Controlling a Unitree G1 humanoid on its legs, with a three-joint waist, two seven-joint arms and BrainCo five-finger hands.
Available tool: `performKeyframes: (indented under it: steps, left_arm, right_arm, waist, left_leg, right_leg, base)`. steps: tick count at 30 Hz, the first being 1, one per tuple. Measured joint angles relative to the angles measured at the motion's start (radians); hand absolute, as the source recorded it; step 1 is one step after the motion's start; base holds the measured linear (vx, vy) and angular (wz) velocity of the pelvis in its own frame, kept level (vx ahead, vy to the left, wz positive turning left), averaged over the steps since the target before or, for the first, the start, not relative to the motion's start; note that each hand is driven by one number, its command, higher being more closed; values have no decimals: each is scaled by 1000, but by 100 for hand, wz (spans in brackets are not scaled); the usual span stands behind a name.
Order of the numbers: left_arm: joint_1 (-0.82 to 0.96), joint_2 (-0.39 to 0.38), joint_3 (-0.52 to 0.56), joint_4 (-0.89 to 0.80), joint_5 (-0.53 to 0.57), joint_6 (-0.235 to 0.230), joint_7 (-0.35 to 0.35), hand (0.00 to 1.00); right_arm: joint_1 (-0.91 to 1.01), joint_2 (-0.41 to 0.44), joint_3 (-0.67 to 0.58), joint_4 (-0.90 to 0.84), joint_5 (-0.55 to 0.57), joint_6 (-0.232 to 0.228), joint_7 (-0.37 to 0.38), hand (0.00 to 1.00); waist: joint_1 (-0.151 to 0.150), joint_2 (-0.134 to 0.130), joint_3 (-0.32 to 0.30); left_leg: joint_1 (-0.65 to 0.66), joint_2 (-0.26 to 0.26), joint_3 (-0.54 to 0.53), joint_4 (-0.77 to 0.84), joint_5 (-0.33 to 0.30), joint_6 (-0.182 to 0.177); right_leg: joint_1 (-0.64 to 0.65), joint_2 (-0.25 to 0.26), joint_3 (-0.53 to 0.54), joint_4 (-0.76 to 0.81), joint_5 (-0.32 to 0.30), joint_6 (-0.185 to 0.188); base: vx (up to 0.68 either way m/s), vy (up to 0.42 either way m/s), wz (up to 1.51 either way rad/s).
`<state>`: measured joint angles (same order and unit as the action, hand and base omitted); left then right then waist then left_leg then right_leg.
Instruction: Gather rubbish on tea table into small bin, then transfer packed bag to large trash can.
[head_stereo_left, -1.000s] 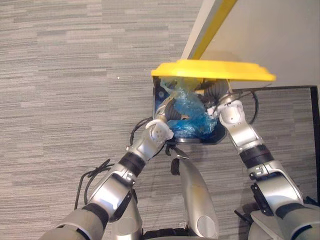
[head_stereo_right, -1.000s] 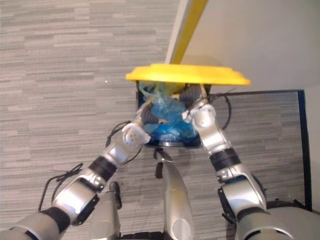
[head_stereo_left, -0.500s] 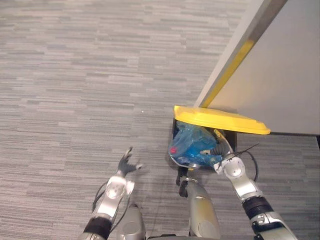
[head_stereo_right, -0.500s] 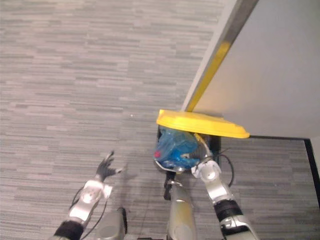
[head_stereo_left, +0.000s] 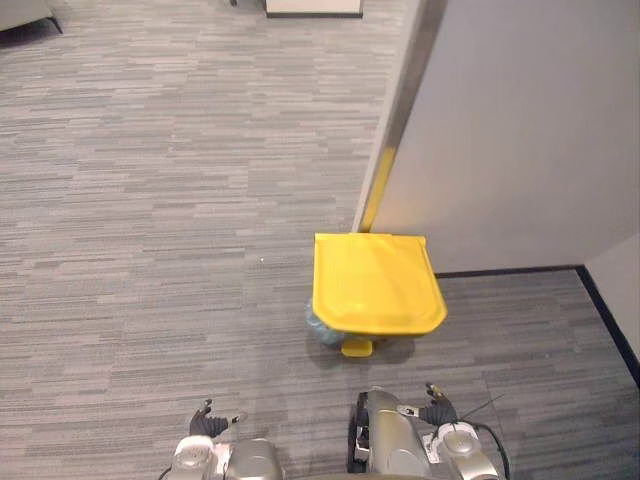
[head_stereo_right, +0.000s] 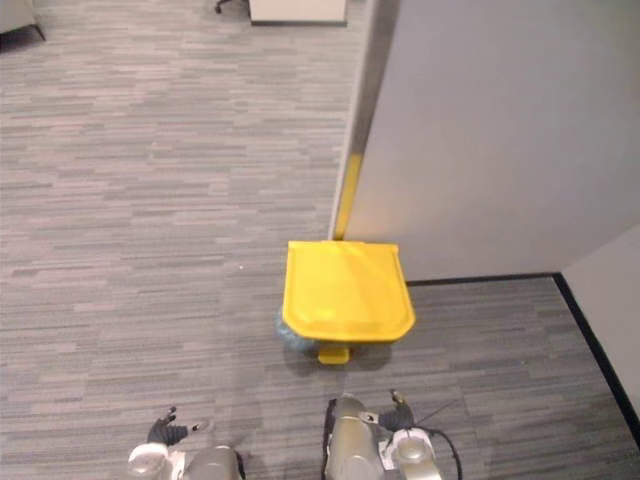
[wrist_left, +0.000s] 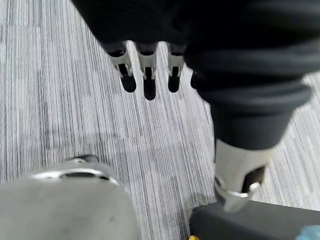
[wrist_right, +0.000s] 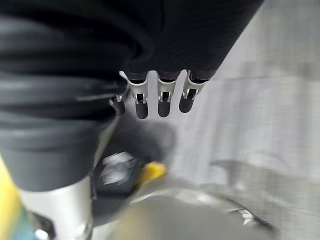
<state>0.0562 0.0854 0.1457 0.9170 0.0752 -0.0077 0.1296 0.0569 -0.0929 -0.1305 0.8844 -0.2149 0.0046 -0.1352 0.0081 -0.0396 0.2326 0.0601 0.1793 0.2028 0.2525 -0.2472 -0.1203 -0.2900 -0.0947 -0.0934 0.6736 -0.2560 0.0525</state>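
Two hands sit low in the left eye view, well apart from each other: the left hand (head_stereo_left: 206, 424) and the right hand (head_stereo_left: 437, 411), both over grey carpet (head_stereo_left: 150, 250). Ahead of them and between them stands the large trash can (head_stereo_left: 378, 283), nearer to the right hand, with its yellow lid (head_stereo_left: 370, 305) lying flat and closed. A sliver of the blue rubbish bag (head_stereo_left: 317, 321) pokes out under the lid's corner on the left hand's side. A yellow pedal (head_stereo_left: 357, 348) juts from the can's front, toward the hands. Beyond the can rises a grey partition wall (head_stereo_left: 520, 130).

From the right eye view the layout is the same, lid down and neither hand touching the can.

At the left wrist, the fingers (wrist_left: 146, 75) hang straight and relaxed with the thumb (wrist_left: 235, 175) set apart from them; the hand is spread and carries nothing, carpet showing past the fingertips.

At the right wrist, the fingers (wrist_right: 161, 97) are likewise straight and loose, grasping nothing, and the yellow pedal shows past them.
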Motion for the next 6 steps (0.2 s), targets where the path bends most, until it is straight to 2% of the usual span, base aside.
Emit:
performKeyframes:
  steps: [1, 2, 3, 5, 6]
  left_arm:
    - [-9, -36, 18, 15, 7, -2, -3, 0]
    - [-20, -42, 23, 31, 1, -3, -5, 0]
    - [-23, -43, 23, 39, -2, -3, -5, 0]
    - [-24, -59, 42, 62, -20, -2, -4, 0]
    - [-17, -66, 55, 73, -27, -2, -3, 0]
  right_arm:
    - [-3, 9, -23, 9, 21, 0, -3, 0]
    - [-16, 10, -42, 37, 30, 0, -4, 0]
    - [-15, 10, -48, 43, 36, 2, -6, 0]
    - [3, 9, -75, 77, 43, 5, -9, 0]
    - [15, 7, -96, 98, 43, 11, -14, 0]
  waist:
    - [7, 3, -25]
    - [0, 18, -30]
    - [-3, 21, -39]
    - [-5, 32, -72]
    - [-5, 49, -86]
  left_leg:
    - [4, 4, 36, -36, 22, -16]
    - [14, 15, 47, -64, 40, -21]
    - [15, 16, 46, -73, 45, -19]
    - [22, 21, 23, -112, 67, 8]
    - [37, 22, 4, -138, 79, 23]
  right_leg:
    - [12, 18, -8, -87, -25, -74]
    - [15, 38, -5, -113, -9, -84]
    - [16, 43, -5, -122, -7, -83]
    - [40, 63, -11, -187, 15, -71]
    - [70, 73, -17, -232, 34, -65]
  base:
    - [0, -147, -64]
    - [-38, -142, -53]
    - [-84, -98, -21]
    - [-48, -47, 9]
    - [-3, -3, 12]
